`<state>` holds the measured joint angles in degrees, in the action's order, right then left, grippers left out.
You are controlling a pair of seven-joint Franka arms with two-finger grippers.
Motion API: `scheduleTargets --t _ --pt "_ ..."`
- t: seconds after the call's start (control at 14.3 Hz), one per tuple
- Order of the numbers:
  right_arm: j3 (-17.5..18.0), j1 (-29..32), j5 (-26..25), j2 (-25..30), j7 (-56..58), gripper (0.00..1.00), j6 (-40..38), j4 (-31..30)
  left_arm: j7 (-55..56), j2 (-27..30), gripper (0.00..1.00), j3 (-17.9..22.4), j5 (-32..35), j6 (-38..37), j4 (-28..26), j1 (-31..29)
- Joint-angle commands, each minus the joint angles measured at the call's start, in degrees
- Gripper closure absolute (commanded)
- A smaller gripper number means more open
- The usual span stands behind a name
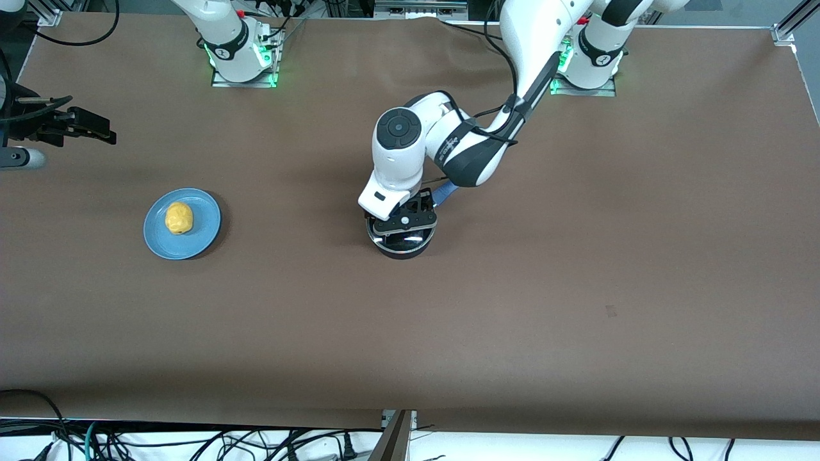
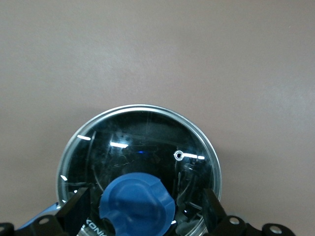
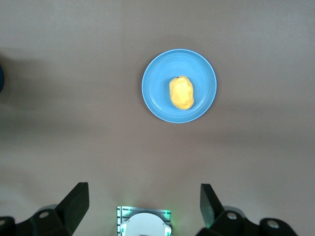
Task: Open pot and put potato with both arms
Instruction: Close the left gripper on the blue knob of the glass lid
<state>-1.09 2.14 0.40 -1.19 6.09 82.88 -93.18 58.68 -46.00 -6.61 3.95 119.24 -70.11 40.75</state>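
The black pot (image 1: 403, 244) stands mid-table with its glass lid (image 2: 142, 142) on; its blue handle (image 1: 444, 192) points toward the robots' bases. My left gripper (image 1: 405, 223) is down over the lid, open, its jaws on either side of the lid's blue knob (image 2: 138, 204) and apart from it. The yellow potato (image 1: 179, 218) lies on a light-blue plate (image 1: 204, 229) toward the right arm's end of the table. My right gripper (image 1: 96, 131) hangs high in the air at that end, open and empty. The right wrist view shows the potato (image 3: 181, 92) on the plate (image 3: 156, 93) below its fingers (image 3: 76, 201).
The right arm's base (image 1: 240, 57) and the left arm's base (image 1: 592, 64) stand at the table's edge nearest the robots. Brown table surface (image 1: 576, 288) stretches all round the pot and plate. Cables hang below the edge nearest the front camera.
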Motion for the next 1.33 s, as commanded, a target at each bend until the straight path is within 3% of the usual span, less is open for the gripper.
scheduleTargets --t 0.0,0.28,0.42,0.7,1.26 --pt "0.21 0.49 0.30 -0.22 0.07 0.00 -1.23 1.07 0.65 -0.32 0.00 0.81 2.81 0.20 0.15 1.17" --pt "0.21 0.49 0.30 -0.22 0.07 0.00 -1.23 1.07 0.73 -0.14 0.01 0.29 3.08 0.20 -0.82 1.18" --pt "0.21 0.49 0.30 -0.22 0.07 0.00 -1.23 1.07 0.74 0.38 0.21 0.20 3.08 0.20 -2.04 1.18" --pt "0.21 0.49 0.30 -0.22 0.07 0.00 -1.23 1.07 0.65 0.82 0.51 0.11 2.81 0.03 -2.49 1.18" --pt "0.21 0.49 0.39 -0.22 0.07 0.00 -1.40 0.99 -3.46 6.88 0.58 -0.06 1.76 -4.80 -3.19 -1.71"
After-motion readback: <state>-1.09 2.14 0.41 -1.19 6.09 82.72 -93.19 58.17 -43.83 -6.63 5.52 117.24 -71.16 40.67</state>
